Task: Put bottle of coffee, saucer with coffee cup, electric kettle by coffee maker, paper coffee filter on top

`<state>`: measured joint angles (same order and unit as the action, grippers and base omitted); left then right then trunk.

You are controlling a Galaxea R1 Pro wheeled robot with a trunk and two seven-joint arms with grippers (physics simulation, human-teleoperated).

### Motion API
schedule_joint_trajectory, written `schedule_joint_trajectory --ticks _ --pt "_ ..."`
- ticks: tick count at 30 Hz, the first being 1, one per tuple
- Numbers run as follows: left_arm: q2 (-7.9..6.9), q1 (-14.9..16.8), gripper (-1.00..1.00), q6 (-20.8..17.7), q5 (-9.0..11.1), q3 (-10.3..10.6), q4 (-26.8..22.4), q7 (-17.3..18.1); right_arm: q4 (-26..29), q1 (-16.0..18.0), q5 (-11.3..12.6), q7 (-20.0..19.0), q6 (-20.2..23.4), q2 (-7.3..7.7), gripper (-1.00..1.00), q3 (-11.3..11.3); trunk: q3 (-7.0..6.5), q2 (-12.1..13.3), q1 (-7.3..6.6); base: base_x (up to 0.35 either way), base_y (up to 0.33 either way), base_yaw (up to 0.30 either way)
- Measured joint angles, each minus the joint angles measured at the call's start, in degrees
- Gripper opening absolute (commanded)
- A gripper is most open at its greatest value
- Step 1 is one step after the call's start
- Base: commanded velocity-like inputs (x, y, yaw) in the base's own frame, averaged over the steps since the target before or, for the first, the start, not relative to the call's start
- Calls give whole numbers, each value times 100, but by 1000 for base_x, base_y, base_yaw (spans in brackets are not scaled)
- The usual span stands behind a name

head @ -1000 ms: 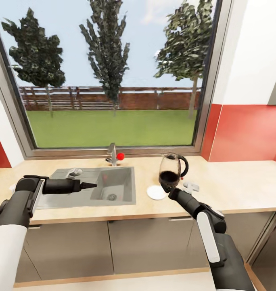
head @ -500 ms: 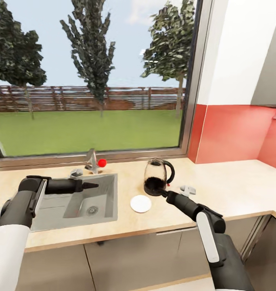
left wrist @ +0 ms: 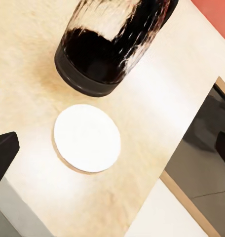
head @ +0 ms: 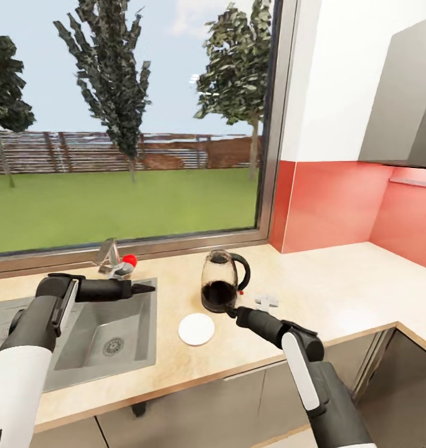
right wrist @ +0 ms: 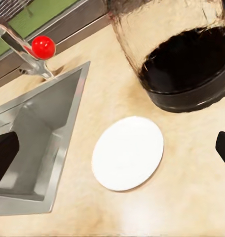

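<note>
Glass electric kettle (head: 220,283) stands on the tan worktop (head: 337,292) near the window, the white saucer (head: 196,328) just beside it. Right gripper (head: 231,310) hovers near the kettle's base, left gripper (head: 144,288) over the sink (head: 107,339); both spread, grasping nothing.

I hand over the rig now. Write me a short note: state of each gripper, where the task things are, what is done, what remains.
Left gripper: over the sink, holds nothing; open or shut unclear.
Right gripper: low at the electric kettle base, holds nothing; fingers look apart.
Kettle and saucer stand on the kitchen countertop, close but apart; saucer bare.
No coffee maker, bottle, filter or cup here to judge by; all placements remain.
</note>
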<state>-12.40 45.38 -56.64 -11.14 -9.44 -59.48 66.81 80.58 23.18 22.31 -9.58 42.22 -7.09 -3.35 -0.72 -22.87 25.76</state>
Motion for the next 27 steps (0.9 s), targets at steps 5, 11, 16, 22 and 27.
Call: schedule_joint_trajectory --ticks 5,11,16,22,27 --pt "42 0 100 -10 4 -5 5 -87 -191 -3 76 -1 6 0 100 -166 0 0 0 4 0 -18" --pt "57 -3 100 -18 27 -11 257 -103 -469 -3 328 -2 8 -4 100 -212 0 0 0 0 0 -162" --pt "52 -4 100 -9 27 -136 614 -103 -607 -5 352 -2 9 -8 100 -430 0 1 0 0 0 -255" --pt "50 -5 100 -9 23 -194 858 -114 -804 -1 400 -3 1 -17 100 -895 0 0 0 0 0 -110" --pt "48 -5 100 -2 21 -197 1058 -121 -822 -1 507 -9 0 -18 100 -944 0 0 0 0 0 -14"
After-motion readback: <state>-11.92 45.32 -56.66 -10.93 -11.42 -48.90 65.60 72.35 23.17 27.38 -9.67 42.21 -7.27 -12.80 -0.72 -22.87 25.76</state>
